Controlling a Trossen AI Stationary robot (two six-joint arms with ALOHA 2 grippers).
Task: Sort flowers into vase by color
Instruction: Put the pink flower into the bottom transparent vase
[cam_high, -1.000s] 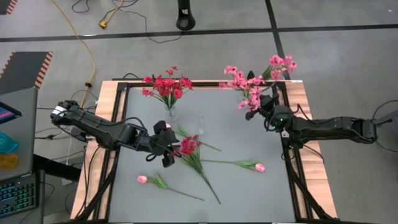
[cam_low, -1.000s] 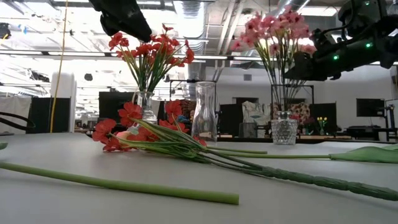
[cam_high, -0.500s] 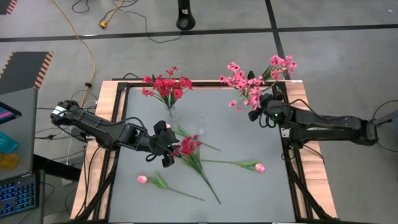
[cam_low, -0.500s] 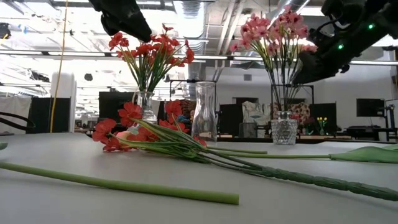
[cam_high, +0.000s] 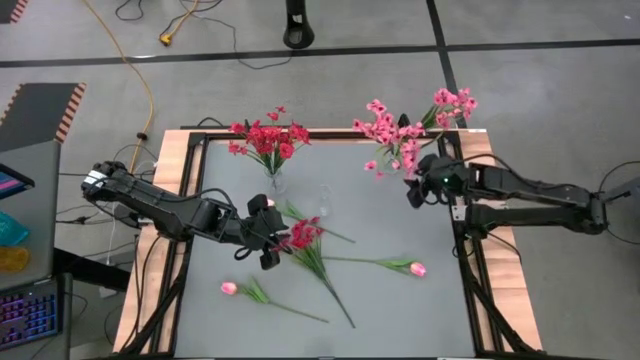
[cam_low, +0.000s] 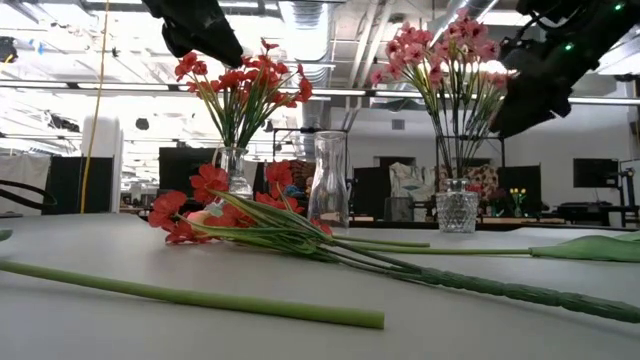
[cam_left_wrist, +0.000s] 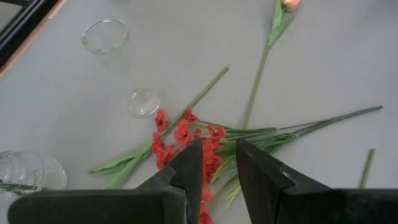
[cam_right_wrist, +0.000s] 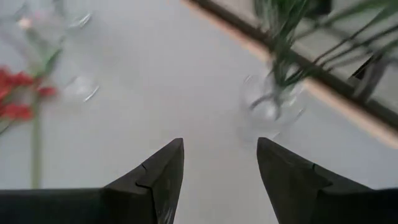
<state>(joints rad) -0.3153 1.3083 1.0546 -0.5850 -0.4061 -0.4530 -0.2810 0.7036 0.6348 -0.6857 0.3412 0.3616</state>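
Hovering my left hand (cam_left_wrist: 219, 163) just above the loose red sprig (cam_high: 303, 236) mid-counter, w/ fingers part open and nothing between them; the wrist view shows the red blossoms right under the gap. Right hand (cam_high: 413, 195) sits up near the far right corner, beside the clear vase (cam_right_wrist: 268, 106) that has the pink sprays (cam_high: 405, 131) in it. Its fingers stand wide apart and empty, so I judge that vase's load is set and the arm is free.

State of the sort, as I read it: red bunch (cam_high: 267, 139) stands in its vase (cam_low: 234, 169) at the far left, pink sprays in the right-hand vase, and the slim empty vase (cam_low: 328, 184) stands between them w/ nothing in it. On the counter (cam_high: 390, 220) there's the red sprig, one tulip bud (cam_high: 417, 269) toward the right w/ its stem pointing left, and a second tulip bud (cam_high: 229, 288) nearer the front left. Approx halfway done, I'd say.

Step in hand: picking the red sprig. Next move calls for dropping the left hand down onto the stem cluster just behind the blossoms, closing, then lifting and carrying it stem-first to the red vase. Stems of sprig and tulip lie close or crossed near the middle, so I need to grab red only. Tulips look meant for the empty vase.
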